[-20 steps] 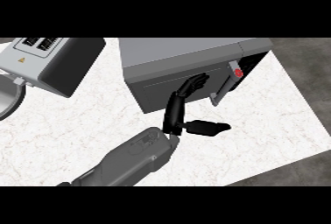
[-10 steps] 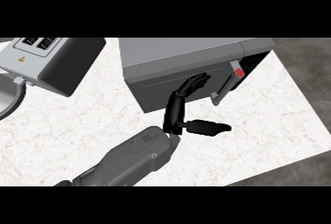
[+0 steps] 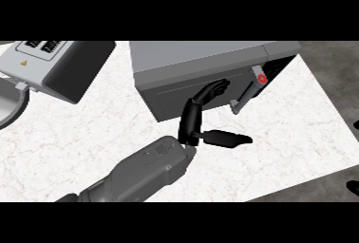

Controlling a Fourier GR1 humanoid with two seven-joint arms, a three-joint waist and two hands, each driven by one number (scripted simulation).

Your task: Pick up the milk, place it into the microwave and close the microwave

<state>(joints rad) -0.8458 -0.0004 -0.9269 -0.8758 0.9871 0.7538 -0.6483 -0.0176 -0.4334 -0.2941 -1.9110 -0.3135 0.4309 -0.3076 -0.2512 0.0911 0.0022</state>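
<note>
No readable words or numbers anywhere in the head view. Only marks:

- Grey appliance [image 3: 60, 66] at upper left: small yellow triangular warning sign [image 3: 26, 62] on its top face. The symbol inside it is too small to make out. Next to it, dark rectangular slots [image 3: 43, 45] near the top edge, like those of a toaster, with no legible characters.
- Microwave [image 3: 203, 71]: small red round mark [image 3: 262, 79] with a pale centre, at the right edge of the door [image 3: 200, 95]. Looks like a logo or a button, can't tell which. No lettering on the door face or on the top panel.
</note>
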